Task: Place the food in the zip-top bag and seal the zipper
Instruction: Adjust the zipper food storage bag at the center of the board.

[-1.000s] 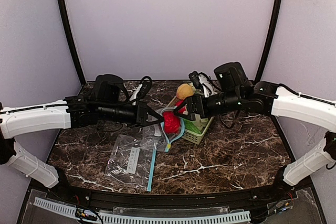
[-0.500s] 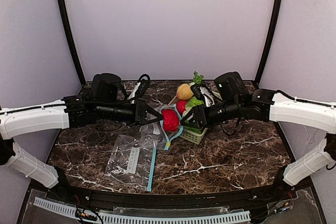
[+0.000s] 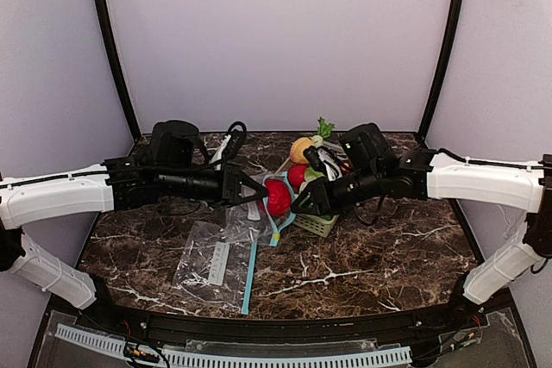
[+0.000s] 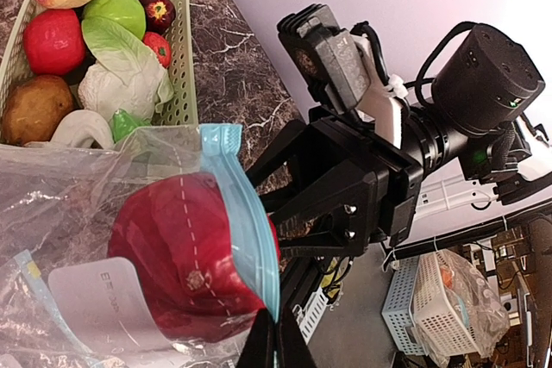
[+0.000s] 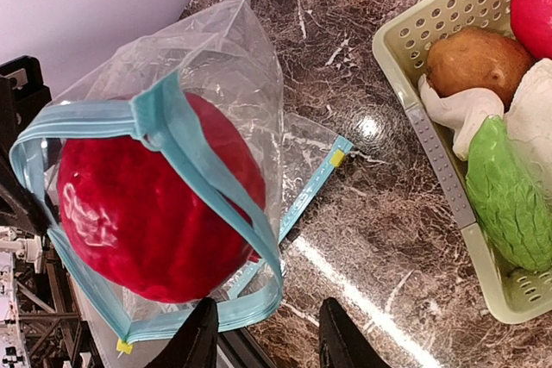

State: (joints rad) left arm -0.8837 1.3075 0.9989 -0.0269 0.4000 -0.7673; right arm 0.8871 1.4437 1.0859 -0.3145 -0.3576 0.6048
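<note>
Food (image 5: 155,204): one, red, inside bag (image 5: 224,66); others in basket (image 5: 405,32). Left gripper (image 4: 274,342) clamped on bag rim, holding it up. Right gripper (image 5: 269,321) part-open, empty, at bag mouth. Step: loading. Next: grip bag rim with right gripper.

Left arm's long white smooth-shelled link (image 3: 52,196), right arm's matching white link (image 3: 485,180), black joints between. Fat black cylindrical motor housing (image 3: 177,139) near each wrist; the right one has a tiny green light (image 4: 473,158). Thin black cables (image 3: 235,134) loop off the left wrist. Left tool (image 3: 260,196) and right tool (image 3: 299,203): matte black, angular triangular frames. Small silver screws (image 4: 346,210), white bracket (image 4: 384,114) by the right camera block.
</note>
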